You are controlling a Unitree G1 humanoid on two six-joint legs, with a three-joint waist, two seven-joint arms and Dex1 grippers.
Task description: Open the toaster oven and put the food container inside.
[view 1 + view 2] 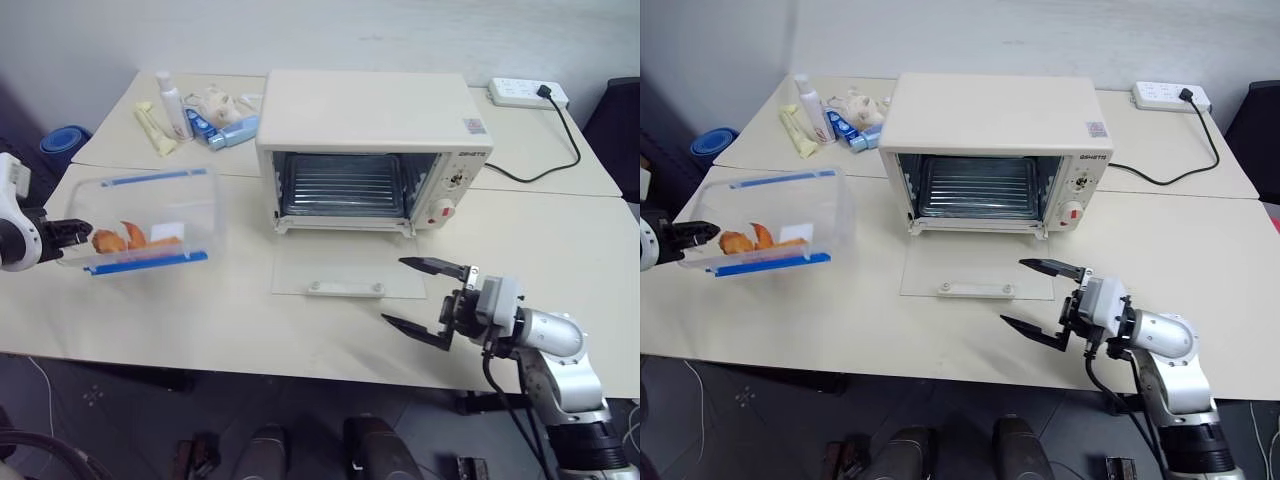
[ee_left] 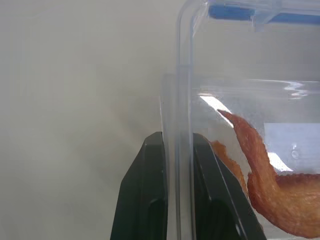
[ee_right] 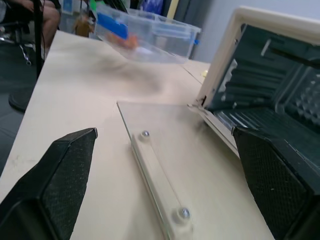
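Note:
The cream-white toaster oven (image 1: 370,140) stands at the table's middle with its glass door (image 1: 345,270) folded flat onto the table and the wire rack showing inside. At the far left the clear food container (image 1: 140,220), with blue clips and orange food pieces, hangs tilted above the table. My left gripper (image 1: 72,233) is shut on its left end wall; the left wrist view shows the black fingers (image 2: 150,200) pinching the clear rim. My right gripper (image 1: 425,298) stands open and empty at the front right, just right of the door's handle (image 3: 160,192).
Small bottles and tubes (image 1: 195,115) lie at the back left behind the container. A white power strip (image 1: 527,93) with a black cable sits at the back right. A person's leg (image 3: 47,15) shows beyond the table in the right wrist view.

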